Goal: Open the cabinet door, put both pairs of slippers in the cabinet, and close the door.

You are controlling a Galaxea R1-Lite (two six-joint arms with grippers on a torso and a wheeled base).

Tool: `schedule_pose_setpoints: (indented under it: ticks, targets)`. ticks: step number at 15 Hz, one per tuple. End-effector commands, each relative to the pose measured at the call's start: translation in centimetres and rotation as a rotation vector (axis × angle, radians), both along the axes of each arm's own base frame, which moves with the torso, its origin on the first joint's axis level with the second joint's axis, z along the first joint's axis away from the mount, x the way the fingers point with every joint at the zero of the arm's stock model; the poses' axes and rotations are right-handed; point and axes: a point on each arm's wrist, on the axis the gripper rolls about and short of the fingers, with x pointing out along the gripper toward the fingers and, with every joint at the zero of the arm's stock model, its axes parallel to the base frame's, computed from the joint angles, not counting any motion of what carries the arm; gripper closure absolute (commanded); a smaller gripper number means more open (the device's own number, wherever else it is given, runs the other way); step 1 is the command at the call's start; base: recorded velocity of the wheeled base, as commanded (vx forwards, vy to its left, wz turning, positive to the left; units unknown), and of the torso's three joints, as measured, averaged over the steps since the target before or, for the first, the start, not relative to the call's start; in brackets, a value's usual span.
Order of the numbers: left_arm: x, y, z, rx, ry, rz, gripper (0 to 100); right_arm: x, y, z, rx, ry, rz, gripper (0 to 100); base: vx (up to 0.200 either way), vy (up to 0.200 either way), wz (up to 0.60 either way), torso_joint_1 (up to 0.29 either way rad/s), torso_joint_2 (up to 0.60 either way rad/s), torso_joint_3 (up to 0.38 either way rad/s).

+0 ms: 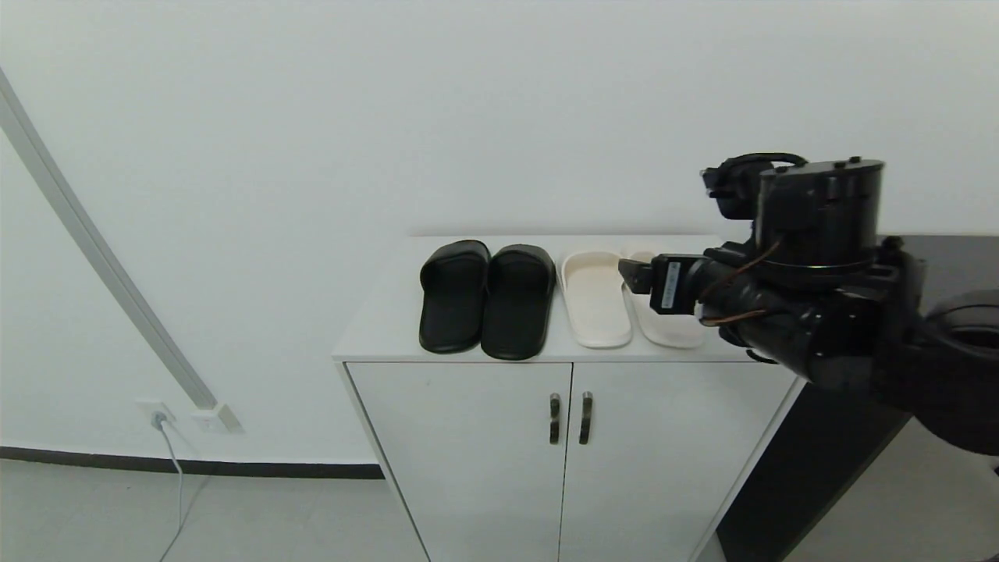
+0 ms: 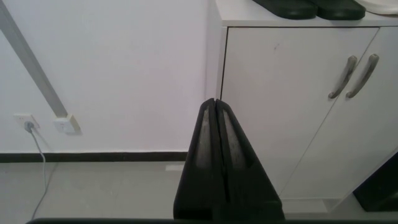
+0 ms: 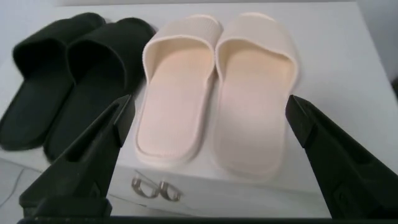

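Lining cabinet top against wall: black slippers, cream slippers.

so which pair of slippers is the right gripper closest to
The cream pair, beside the black pair on the cabinet; the open right gripper hangs over it.

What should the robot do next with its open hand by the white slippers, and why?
Probably lower the right gripper a little and close it on the white slippers. It is open and hangs right by the pair, which lies side by side on the cabinet. The doors are shut, so the shut left gripper would have to open one afterwards.
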Motion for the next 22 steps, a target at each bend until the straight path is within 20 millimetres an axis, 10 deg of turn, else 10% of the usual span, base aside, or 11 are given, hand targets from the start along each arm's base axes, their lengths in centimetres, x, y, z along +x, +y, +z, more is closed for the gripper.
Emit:
schedule_pose_setpoints:
  ticks: [1,8,17,18,22]
  targets:
    - [0.0,0.0,0.0,0.000,0.001,0.000,100,3.7,2.7,-3.1,-0.039,0.034,-0.034,0,0.000,0.000,0.00,0.000,0.00,0.000]
    - [0.0,0.0,0.0,0.000,0.001,0.000,100,10.4,3.3,-5.8,-0.081,0.000,-0.102,0,0.000,0.000,0.00,0.000,0.00,0.000]
    - [0.0,0.0,0.0,0.000,0.001,0.000,100,13.9,3.4,-5.3,-0.078,-0.009,-0.068,0,0.000,0.000,0.00,0.000,0.00,0.000]
    - [0.0,0.0,0.0,0.000,0.001,0.000,100,14.2,3.4,-5.3,-0.077,-0.008,-0.070,100,0.000,0.000,0.00,0.000,0.00,0.000]
    - [0.0,0.0,0.0,0.000,0.001,0.000,100,14.3,3.4,-5.1,-0.075,-0.012,-0.071,100,0.000,0.000,0.00,0.000,0.00,0.000]
